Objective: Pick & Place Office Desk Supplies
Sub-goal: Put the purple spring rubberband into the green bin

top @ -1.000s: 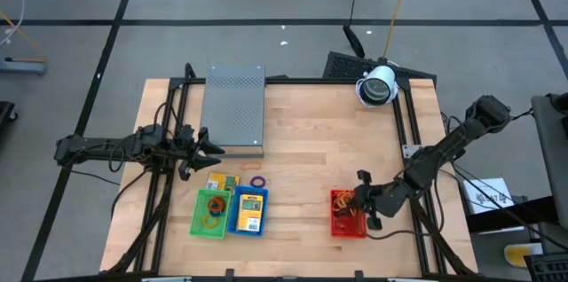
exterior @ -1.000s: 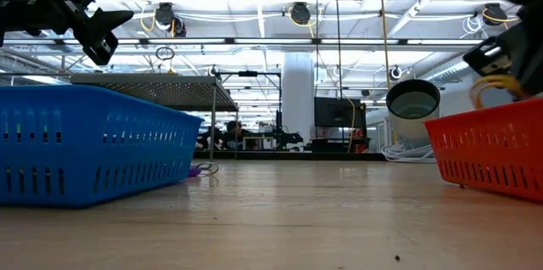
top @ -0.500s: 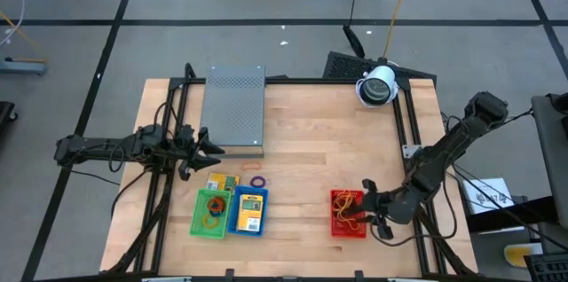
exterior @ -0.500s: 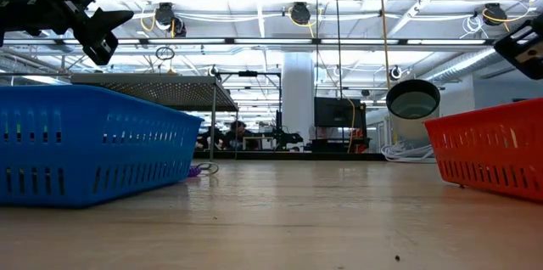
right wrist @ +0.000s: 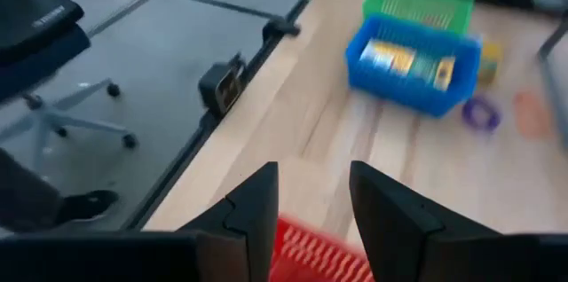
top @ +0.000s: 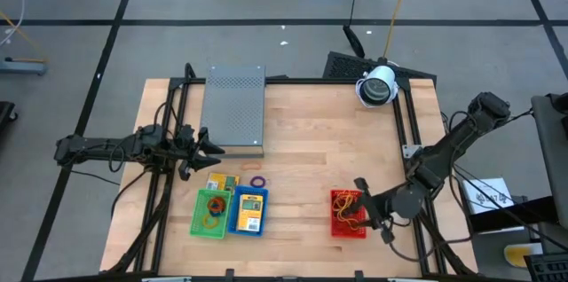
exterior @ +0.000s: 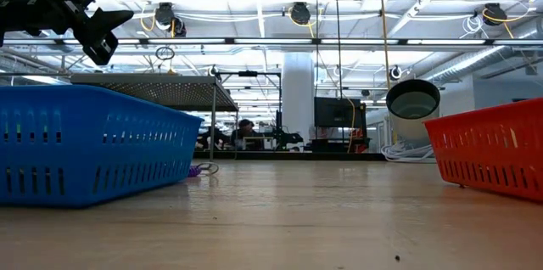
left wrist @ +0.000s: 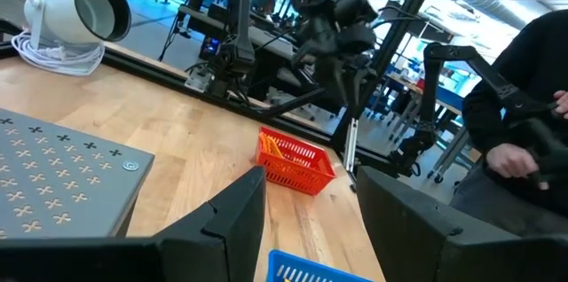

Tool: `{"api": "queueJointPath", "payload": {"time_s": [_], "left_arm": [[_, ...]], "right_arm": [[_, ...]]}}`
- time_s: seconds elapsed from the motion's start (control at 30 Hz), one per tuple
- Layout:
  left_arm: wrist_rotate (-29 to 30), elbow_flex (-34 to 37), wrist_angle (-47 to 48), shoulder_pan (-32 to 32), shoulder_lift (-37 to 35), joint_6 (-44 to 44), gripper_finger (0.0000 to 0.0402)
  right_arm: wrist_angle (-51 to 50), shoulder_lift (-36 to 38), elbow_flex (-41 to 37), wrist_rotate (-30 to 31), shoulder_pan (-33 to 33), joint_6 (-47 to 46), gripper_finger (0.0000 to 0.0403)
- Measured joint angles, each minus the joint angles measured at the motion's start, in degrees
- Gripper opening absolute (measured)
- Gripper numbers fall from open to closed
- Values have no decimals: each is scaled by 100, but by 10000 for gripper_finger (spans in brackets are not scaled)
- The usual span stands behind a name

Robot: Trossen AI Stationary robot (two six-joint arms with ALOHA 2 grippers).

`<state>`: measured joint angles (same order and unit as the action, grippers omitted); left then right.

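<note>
A red basket [top: 348, 214] with yellow and orange rubber bands sits near the table's near right. My right gripper [top: 371, 209] hangs open above the basket's right side, nothing between its fingers [right wrist: 311, 211]. A green basket [top: 211, 213] holds rubber bands, and a blue basket [top: 248, 211] holds yellow packets. A purple band [top: 258, 182] and a yellow packet [top: 222, 183] lie on the wood just beyond them. My left gripper [top: 209, 144] waits open and level at the left, above the table.
A grey perforated metal box [top: 235, 109] lies at the far left of the table. A white lamp-like device [top: 377, 85] sits at the far right corner. Bare wood stretches between the blue and red baskets. A person [left wrist: 524, 131] is beyond the table's right side.
My right gripper has opened over the red basket and let go of a yellow band it held a second ago. It has then risen clear of the basket, almost out of the top of the low view, and rolled a little.
</note>
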<state>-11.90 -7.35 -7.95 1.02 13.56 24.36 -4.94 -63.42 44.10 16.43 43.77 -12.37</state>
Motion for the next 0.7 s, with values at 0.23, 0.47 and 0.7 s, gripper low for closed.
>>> {"api": "queueJointPath", "payload": {"time_s": [0.23, 0.47, 0.7], "left_arm": [[0, 0, 2, 0, -2, 0, 186], [0, 0, 2, 0, -1, -3, 186], [0, 0, 1, 0, -2, -1, 186]], "right_arm": [[-42, -438, 773, 0, -441, 609, 130], [-10, -900, 1217, 3, -868, 546, 132], [-81, -1367, 1838, -22, -1445, 554, 132]]}}
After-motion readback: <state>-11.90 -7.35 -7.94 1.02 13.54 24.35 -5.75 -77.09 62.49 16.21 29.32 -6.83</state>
